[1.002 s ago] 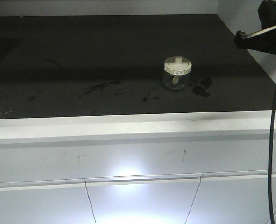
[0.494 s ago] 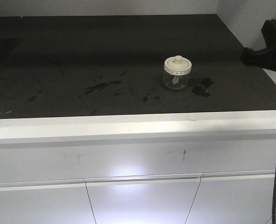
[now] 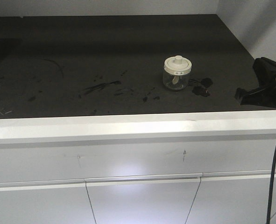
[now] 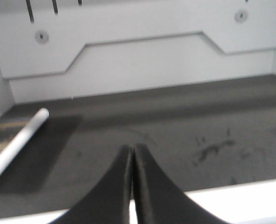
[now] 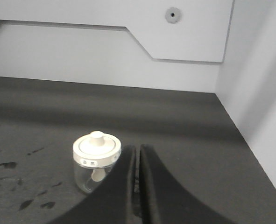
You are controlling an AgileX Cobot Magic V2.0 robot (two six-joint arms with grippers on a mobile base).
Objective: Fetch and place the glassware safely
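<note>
The glassware is a small clear jar with a cream-white knobbed lid (image 3: 177,72). It stands upright on the dark counter (image 3: 105,51), right of centre. In the right wrist view the jar (image 5: 96,161) sits just left of and beyond my right gripper (image 5: 138,149), apart from it. The right gripper's jaws are together and hold nothing. In the front view the right gripper (image 3: 240,94) hovers near the counter's front right corner, right of the jar. My left gripper (image 4: 131,148) is shut and empty over the counter's front edge. It does not show in the front view.
Dark smears (image 3: 100,87) mark the counter left of the jar, and a dark blotch (image 3: 202,87) lies just right of it. A white tube (image 4: 17,144) lies at the far left. A white back panel (image 5: 105,51) and a right side wall (image 5: 264,102) bound the counter.
My right gripper has come down from the upper right to the counter's front right corner. The jar has not moved.
</note>
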